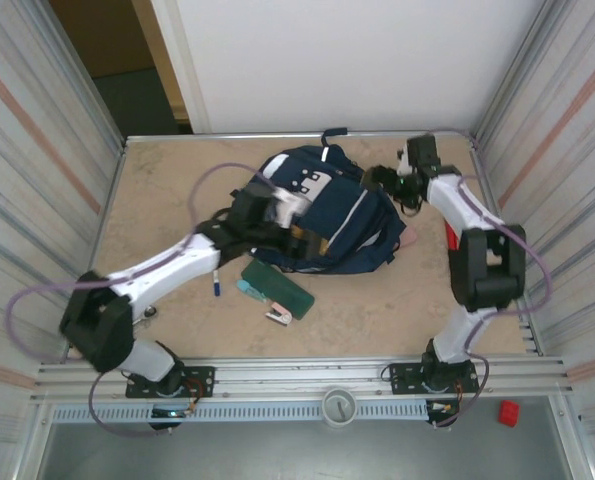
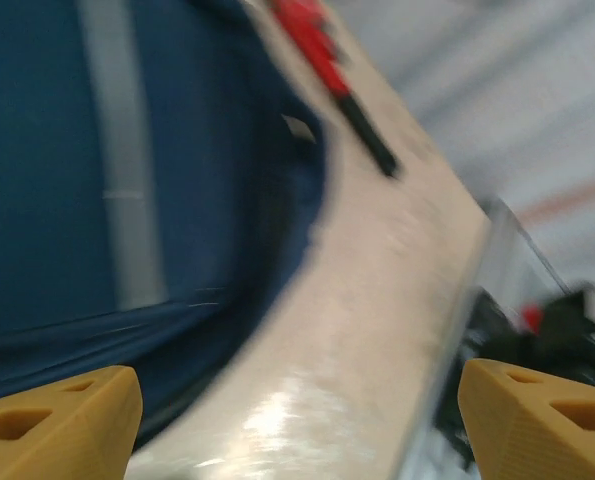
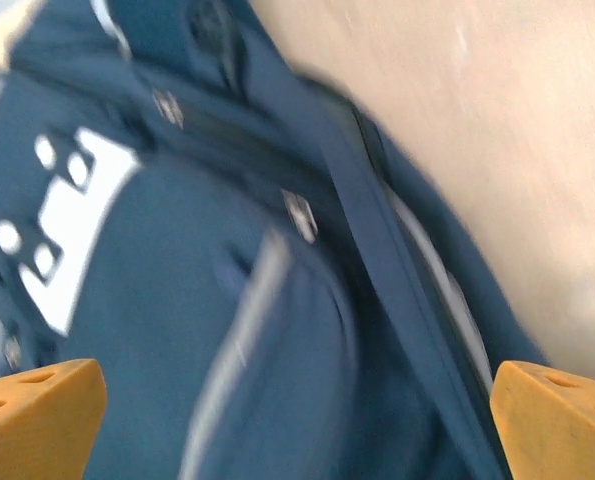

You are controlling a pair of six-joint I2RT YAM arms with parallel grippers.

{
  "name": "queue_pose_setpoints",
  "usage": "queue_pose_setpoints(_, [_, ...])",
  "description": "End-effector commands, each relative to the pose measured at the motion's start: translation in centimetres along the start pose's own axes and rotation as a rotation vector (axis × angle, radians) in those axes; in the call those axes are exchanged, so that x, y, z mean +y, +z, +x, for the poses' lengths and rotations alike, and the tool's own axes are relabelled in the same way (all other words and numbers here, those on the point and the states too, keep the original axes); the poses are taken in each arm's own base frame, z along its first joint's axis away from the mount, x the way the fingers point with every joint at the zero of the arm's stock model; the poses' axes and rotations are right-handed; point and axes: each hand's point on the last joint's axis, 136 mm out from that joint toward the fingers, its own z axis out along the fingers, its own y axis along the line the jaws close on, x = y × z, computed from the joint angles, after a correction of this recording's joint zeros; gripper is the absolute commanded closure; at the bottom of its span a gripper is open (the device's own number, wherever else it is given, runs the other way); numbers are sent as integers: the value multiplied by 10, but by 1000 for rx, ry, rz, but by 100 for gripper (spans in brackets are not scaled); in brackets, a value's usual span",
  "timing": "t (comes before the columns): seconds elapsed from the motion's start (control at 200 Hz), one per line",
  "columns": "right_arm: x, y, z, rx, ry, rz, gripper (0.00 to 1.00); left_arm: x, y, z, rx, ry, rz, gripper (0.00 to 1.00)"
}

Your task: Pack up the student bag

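Left end effector [image 2: 297, 425]: fingers spread wide, nothing between them. I'm hovering at the near-left edge of the bag, blue fabric on one side and bare surface on the other.
Right end effector [image 3: 297, 405]: spread wide too, and empty. It's poised over the bag's far-right side, looking down on straps and a white patch.
Bag position: the student bag [image 1: 322, 215] lies slumped flat on the desk [image 1: 157, 170], toward the far edge, between my two end effectors.
How it handles: soft, floppy fabric, I'd say. It will sag and fold rather than lift as one piece, and it looks light while unfilled. Not fragile and not slippery.
Where to grab: a strap or the lip of the opening, one side each, to hold the mouth apart. Both wrist views are smeared, so I can't tell whether the zip is open.
Waiting to go in: the green case [image 1: 277, 287] is just beside the bag's near edge, and what looks like a blue pen [image 1: 217, 283] is a little to its left. A red-and-black tool [image 2: 332, 80] lies beyond the bag's rim.
Surface: pale beige, smooth, with a slight sheen. I'd expect the bag to slide if I shove it.
Room: ribbed metal panels [image 1: 37, 150] close in on both sides, with a white wall [image 1: 357, 60] behind. Tight quarters for my elbows.
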Motion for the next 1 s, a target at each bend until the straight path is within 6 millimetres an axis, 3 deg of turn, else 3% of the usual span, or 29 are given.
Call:
queue_pose_setpoints(0.0, [2,-26,40,-55,10,6,0,103,-46,-3,-129,-193,-306,17])
queue_pose_setpoints(0.075, [-9,-32,72,-50,38,29,0,153,-68,-4,-154,-281,-408,16])
queue_pose_setpoints(0.135, [-15,-33,88,-47,66,33,0,180,-73,-5,-145,-322,-443,15])
queue_pose_setpoints(0.245, [-16,-25,96,-68,113,18,0,213,-56,-12,-100,-360,-432,15])
queue_pose_setpoints(0.336, [-11,-15,92,-54,95,39,5,244,-58,1,-19,-401,-544,17])
queue_pose_setpoints(0.426, [-10,-12,88,-53,48,85,13,270,-109,25,-63,-428,-817,17])
queue_pose_setpoints(0.551, [-5,-7,91,-52,8,72,31,274,-184,66,-265,-592,-1007,14])
queue_pose_setpoints(0.656, [5,0,95,-37,-23,49,44,283,-211,107,-401,-753,-1018,13])
queue_pose_setpoints(0.746, [13,5,98,-18,-35,15,46,302,-232,141,-438,-925,-1030,11])
queue_pose_setpoints(0.817, [18,8,100,0,-45,-12,47,317,-260,161,-481,-1042,-1092,11])
queue_pose_setpoints(0.912, [27,11,102,27,-52,-55,49,333,-300,173,-589,-1118,-1182,11])
queue_pose_setpoints(0.997, [33,14,104,49,-67,-74,49,343,-312,174,-607,-1166,-1179,11])
